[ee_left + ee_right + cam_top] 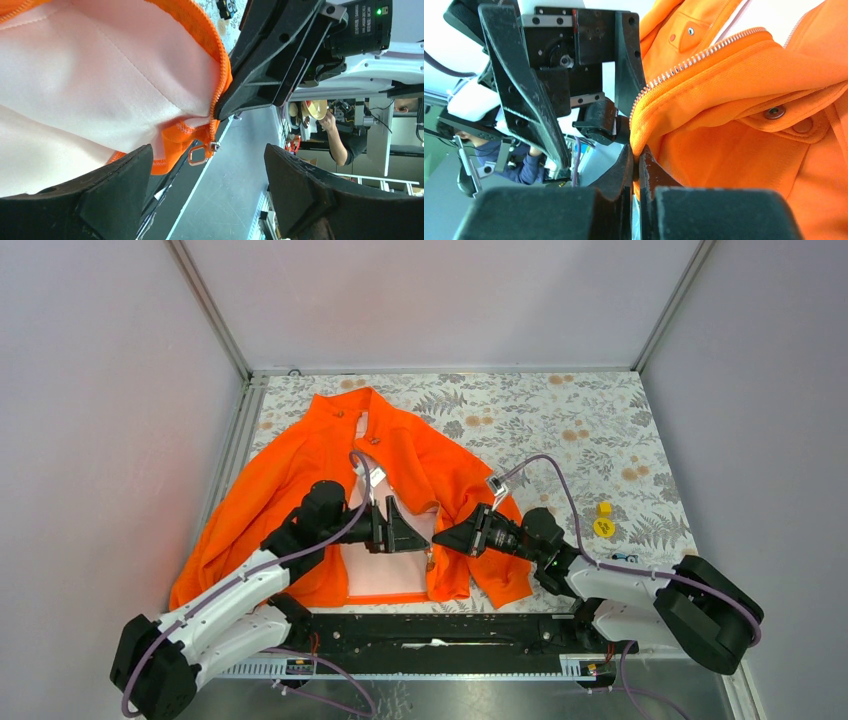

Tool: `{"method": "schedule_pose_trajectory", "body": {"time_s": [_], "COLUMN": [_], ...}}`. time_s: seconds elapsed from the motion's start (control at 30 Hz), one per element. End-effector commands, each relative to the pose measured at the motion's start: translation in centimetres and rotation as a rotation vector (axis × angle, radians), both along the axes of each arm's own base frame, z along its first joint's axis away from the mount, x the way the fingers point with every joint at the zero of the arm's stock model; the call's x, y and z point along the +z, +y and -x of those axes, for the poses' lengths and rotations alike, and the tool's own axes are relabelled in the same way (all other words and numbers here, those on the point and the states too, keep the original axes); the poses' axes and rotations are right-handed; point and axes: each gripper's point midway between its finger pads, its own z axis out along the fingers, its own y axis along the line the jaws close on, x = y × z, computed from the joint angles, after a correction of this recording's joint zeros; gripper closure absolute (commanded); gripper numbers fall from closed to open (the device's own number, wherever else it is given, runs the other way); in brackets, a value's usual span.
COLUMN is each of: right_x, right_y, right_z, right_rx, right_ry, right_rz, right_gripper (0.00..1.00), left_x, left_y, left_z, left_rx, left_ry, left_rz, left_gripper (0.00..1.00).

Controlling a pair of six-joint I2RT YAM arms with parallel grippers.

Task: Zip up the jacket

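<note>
Bimanual zipping, engagement stage. The jacket lies face up on the left half of the table, collar toward the far edge and hem toward the near edge; its front is open and the pale lining is exposed, so no part of the zipper is closed yet.

The right gripper has its fingers pressed together, pinching the toothed edge of the front panel nearer the right arm, low down by the hem; the zipper teeth run up and away from the pinch, and a pocket snap shows just beside the fold.

The left gripper faces it from close by, fingers spread wide and gripping nothing; in the left wrist view the slider with its ring pull hangs at the bottom of the pinched edge, in the gap between the spread fingers but touching neither.

Two small yellow objects sit close together, toward the right edge of the table.

Judged step: preparing to join the two halves at the hem. The next move probably calls for the left gripper to close on the slider or on the opposite front edge, while the right gripper keeps its edge taut; the ring is small and hangs loose, so a precise approach is needed.
</note>
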Motion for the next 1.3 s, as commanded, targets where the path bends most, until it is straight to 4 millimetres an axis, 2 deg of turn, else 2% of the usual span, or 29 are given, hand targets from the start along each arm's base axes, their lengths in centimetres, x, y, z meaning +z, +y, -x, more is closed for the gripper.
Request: {"method": "schedule_pose_trajectory", "body": {"time_s": [0.0,0.17,0.23,0.57,0.8,1.0,1.03,1.1,1.13,1.2,1.23,1.27], "right_x": [1.7,1.8,1.8,1.7,1.8,1.6,1.4,0.9,0.8,0.2,0.1,-0.1], "right_y": [0.1,0.2,0.3,0.5,0.6,0.6,0.6,0.5,0.3,-0.2,-0.5,-0.8], "right_z": [-0.2,-0.1,-0.1,-0.3,-0.3,-0.3,-0.4,-0.5,-0.8,-1.2,-1.4,-1.4], "right_rx": [0.024,0.032,0.034,0.039,0.046,0.050,0.049,0.043,0.027,0.001,-0.011,-0.018], "right_ry": [-0.109,-0.118,-0.119,-0.125,-0.127,-0.132,-0.139,-0.152,-0.164,-0.174,-0.182,-0.188], "right_rz": [0.009,0.011,0.010,0.020,0.019,0.033,0.045,0.080,0.101,0.152,0.172,0.187], "right_gripper": [1.00,1.00,1.00,1.00,1.00,1.00,1.00,1.00,1.00,1.00,1.00,1.00], "left_x": [2.6,2.3,2.6,2.1,1.4,0.8,0.5,-0.1,-0.4,-0.3,-0.2,-0.1], "left_y": [-0.1,-0.8,-1.0,-2.1,-2.9,-3.5,-3.4,-2.7,-2.1,-1.1,-0.6,-0.1], "left_z": [-1.1,-1.3,-1.2,0.1,0.6,0.8,0.6,0.3,-0.2,-0.6,-0.9,-1.1], "left_rx": [0.021,-0.011,-0.023,-0.109,-0.146,-0.170,-0.163,-0.137,-0.102,-0.062,-0.038,-0.011], "left_ry": [-0.064,-0.041,-0.040,-0.019,-0.011,-0.011,-0.014,-0.017,-0.028,-0.045,-0.046,-0.040], "left_rz": [0.057,0.070,0.093,0.103,0.080,0.032,0.006,-0.071,-0.120,-0.185,-0.210,-0.229], "left_gripper": [0.16,0.42,0.48,0.59,0.74,0.80,0.78,0.66,0.49,0.25,0.06,0.02]}}
